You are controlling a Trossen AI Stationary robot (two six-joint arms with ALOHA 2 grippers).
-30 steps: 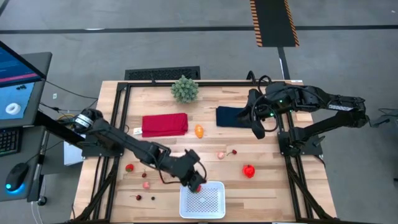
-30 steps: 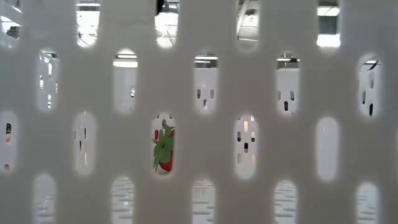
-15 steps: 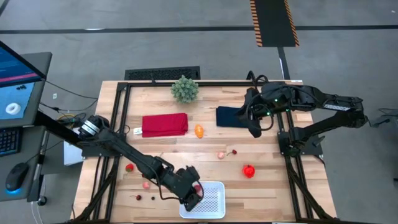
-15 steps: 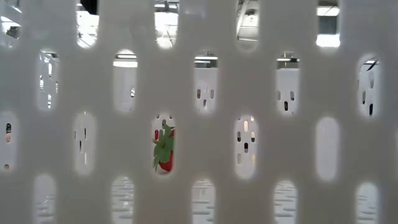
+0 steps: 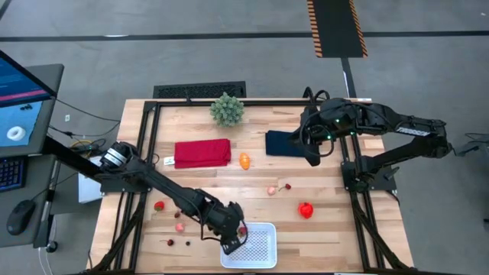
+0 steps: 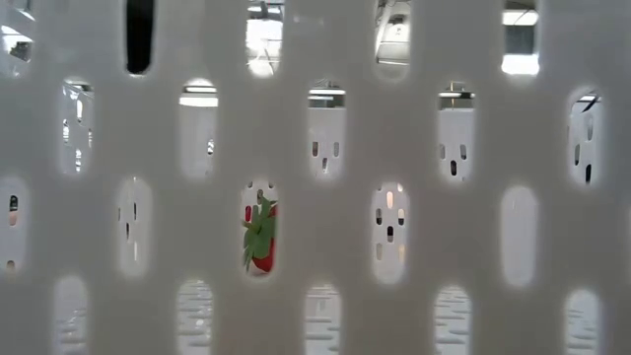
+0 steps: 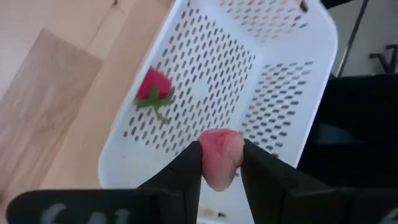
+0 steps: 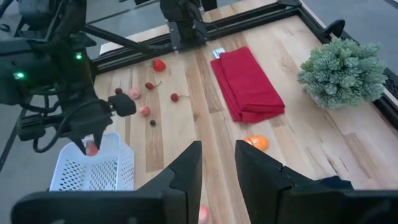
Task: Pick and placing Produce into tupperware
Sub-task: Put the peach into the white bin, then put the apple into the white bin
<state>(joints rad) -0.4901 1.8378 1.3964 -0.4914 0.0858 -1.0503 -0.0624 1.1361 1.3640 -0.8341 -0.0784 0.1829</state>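
With one strawberry already in the tupperware, the left gripper pinches a pink piece just above its rim, while other produce lies outside and the right gripper waits spread apart.

White tupperware holds 1 strawberry; pinkish piece seemingly above it.

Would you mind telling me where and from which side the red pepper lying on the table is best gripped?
Probably across its rounded body, coming straight down from above. The red pepper lies alone on bare wood of the table, so fingers can close on either side. The right gripper hovers open near the navy cloth; the left gripper holds a pinkish fruit over the white container.
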